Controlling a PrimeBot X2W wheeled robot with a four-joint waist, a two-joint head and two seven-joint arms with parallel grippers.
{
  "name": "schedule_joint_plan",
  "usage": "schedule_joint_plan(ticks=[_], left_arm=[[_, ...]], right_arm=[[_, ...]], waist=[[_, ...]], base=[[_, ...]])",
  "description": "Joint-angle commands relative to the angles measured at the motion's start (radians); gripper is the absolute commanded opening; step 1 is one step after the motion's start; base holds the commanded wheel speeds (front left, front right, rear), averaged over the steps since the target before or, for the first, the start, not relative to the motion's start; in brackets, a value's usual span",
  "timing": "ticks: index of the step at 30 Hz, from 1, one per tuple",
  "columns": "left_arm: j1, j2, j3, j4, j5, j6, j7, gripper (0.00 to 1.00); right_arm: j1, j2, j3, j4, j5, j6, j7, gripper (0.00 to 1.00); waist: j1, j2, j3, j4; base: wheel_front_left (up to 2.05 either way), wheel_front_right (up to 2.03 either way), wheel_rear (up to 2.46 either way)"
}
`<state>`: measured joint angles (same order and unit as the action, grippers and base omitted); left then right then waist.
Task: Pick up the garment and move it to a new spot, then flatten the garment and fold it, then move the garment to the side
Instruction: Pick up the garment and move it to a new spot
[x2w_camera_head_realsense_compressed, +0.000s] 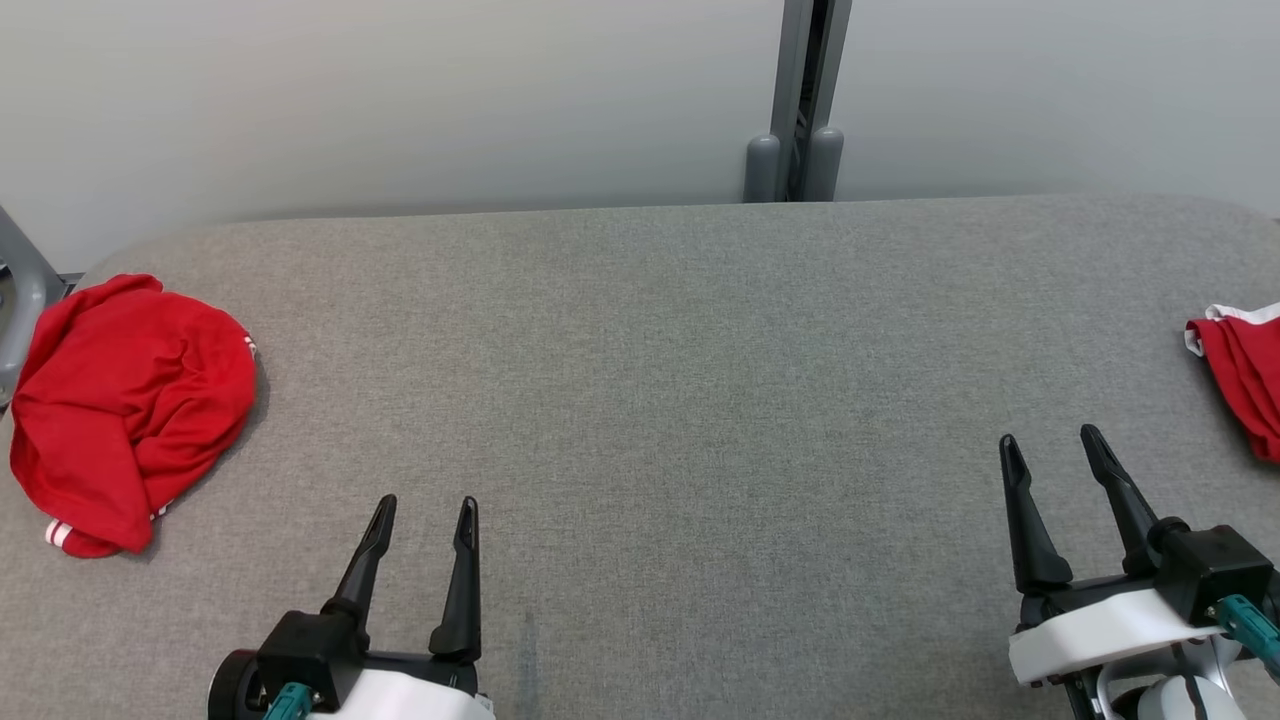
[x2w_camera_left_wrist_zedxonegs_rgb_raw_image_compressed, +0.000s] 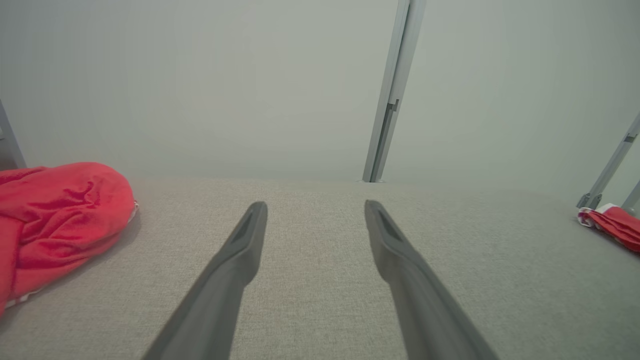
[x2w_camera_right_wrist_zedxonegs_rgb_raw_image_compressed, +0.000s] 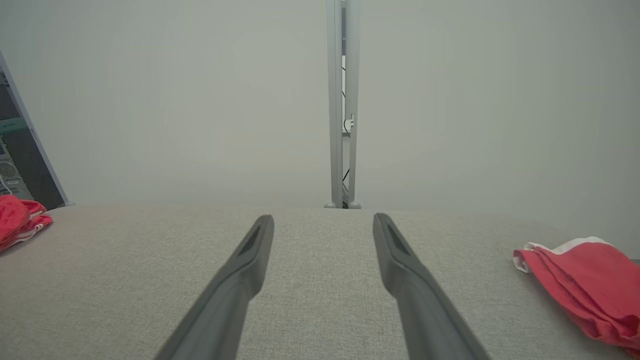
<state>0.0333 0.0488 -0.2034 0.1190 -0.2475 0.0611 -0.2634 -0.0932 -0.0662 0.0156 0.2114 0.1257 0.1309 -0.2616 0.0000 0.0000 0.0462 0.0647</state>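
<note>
A crumpled red garment (x2w_camera_head_realsense_compressed: 125, 405) with white trim lies in a heap at the left end of the grey padded table (x2w_camera_head_realsense_compressed: 660, 400); it also appears at the left in the left wrist view (x2w_camera_left_wrist_zedxonegs_rgb_raw_image_compressed: 55, 220) and far left in the right wrist view (x2w_camera_right_wrist_zedxonegs_rgb_raw_image_compressed: 17, 222). My left gripper (x2w_camera_head_realsense_compressed: 425, 510) hovers open near the front edge, to the right of that heap and apart from it, with nothing between its fingers (x2w_camera_left_wrist_zedxonegs_rgb_raw_image_compressed: 240, 255). My right gripper (x2w_camera_head_realsense_compressed: 1050, 445) stands open at the lower right, empty between its fingers (x2w_camera_right_wrist_zedxonegs_rgb_raw_image_compressed: 400, 260).
A folded red garment with white trim (x2w_camera_head_realsense_compressed: 1240, 375) lies at the table's right edge, also seen at the right of the right wrist view (x2w_camera_right_wrist_zedxonegs_rgb_raw_image_compressed: 585, 280) and left wrist view (x2w_camera_left_wrist_zedxonegs_rgb_raw_image_compressed: 610, 225). A grey post (x2w_camera_head_realsense_compressed: 800, 100) rises behind the table against a pale wall.
</note>
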Motion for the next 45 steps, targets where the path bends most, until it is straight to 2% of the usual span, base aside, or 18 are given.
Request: schedule_joint_plan(ticks=[1,28,36,43,45], left_arm=[[-0.015,0.004,0.003,0.001,0.005,-0.003,-0.001,1.00],[-0.027,0.004,-0.006,0.010,-0.001,-0.005,-0.001,1.00],[-0.026,0.004,-0.021,0.013,-0.008,0.003,-0.001,1.00],[-0.008,0.004,-0.006,0.014,-0.003,0.006,-0.001,1.00],[0.001,0.004,0.009,0.014,0.005,0.001,-0.001,1.00]], right_arm=[[-0.002,-0.004,-0.002,-0.003,0.005,0.000,-0.005,1.00],[0.002,-0.001,-0.007,0.002,0.004,0.000,-0.006,1.00],[0.014,-0.004,0.001,0.001,0.005,0.000,-0.006,1.00],[0.023,-0.007,0.037,-0.002,0.008,0.000,-0.006,1.00],[0.025,-0.007,0.058,0.002,0.012,0.000,-0.006,1.00]], waist=[[0.0000,0.0000,0.002,0.001],[0.0000,0.0000,0.008,0.023],[0.0000,0.0000,0.016,0.115],[0.0000,0.0000,0.006,0.249],[0.0000,0.0000,-0.004,0.310]], base=[[0.00,0.00,0.00],[0.00,0.00,0.00],[0.00,0.00,0.00],[0.00,0.00,0.00],[0.00,0.00,0.00]])
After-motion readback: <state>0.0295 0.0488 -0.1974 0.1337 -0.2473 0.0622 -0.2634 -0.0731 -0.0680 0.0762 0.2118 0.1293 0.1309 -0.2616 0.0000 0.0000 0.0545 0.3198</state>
